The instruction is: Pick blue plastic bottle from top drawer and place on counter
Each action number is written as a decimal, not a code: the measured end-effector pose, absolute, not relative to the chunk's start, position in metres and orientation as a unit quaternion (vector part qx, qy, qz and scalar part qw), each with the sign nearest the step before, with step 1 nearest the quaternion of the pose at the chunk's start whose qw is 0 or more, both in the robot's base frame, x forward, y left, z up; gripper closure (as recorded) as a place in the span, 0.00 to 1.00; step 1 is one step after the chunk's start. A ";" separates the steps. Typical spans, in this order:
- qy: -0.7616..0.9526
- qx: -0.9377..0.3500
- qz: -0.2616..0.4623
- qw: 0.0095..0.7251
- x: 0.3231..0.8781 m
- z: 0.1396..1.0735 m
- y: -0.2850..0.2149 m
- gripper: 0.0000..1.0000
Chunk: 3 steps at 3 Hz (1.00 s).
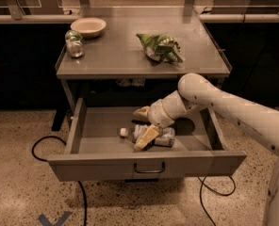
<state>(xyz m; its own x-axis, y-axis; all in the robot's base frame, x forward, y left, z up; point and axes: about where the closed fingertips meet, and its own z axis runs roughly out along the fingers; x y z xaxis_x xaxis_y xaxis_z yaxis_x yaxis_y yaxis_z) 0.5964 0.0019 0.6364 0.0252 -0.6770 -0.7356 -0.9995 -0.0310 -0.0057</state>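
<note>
Claw: the claw (144, 125) is down inside the open drawer, at the end of a white arm (224, 108) that comes in from the right. Its two tan fingers (147, 136) are spread wide, released, with nothing gripped between them.
Drawer: the drawer (83, 161) is pulled far out from under the table. It is wide, shallow and grey, with a dark wire handle (149, 169) on its front, just below the claw.
In the drawer: the bottle (164, 136) is the only thing seen in it. It lies on its side right under the claw, its white cap (124, 132) pointing to the claw's left and its pale label to the claw's right.
Claw and bottle: one finger sits behind the bottle and the other crosses in front of it. Whether either finger touches the bottle cannot be told.
Table: the table (116, 62) stands above and behind the claw, a flat grey top with low raised side edges.
On the table: a shallow pale bowl (87, 26) is far up and to the claw's left. It looks empty, though its inside is partly hidden. Just beside the bowl is a small green and silver drink can. A crumpled green bag (159, 47) lies straight above the claw.
Hidden or cut off: the middle of the bottle is covered by the near finger. The arm runs out of view at the right edge. The label's print is too small to read.
Floor: a dark cable (36, 145) loops on the speckled floor, low and to the claw's left.
</note>
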 end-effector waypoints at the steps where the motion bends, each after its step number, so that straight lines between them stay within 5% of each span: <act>1: 0.637 -0.658 0.287 0.281 0.596 0.636 0.002 0.41; 3: 0.637 -0.658 0.287 0.281 0.596 0.636 0.002 0.89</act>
<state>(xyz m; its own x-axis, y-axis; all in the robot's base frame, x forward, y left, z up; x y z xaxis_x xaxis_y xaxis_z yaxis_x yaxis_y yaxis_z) 0.5963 0.0019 0.6364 0.0252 -0.6767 -0.7358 -0.9995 -0.0311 -0.0056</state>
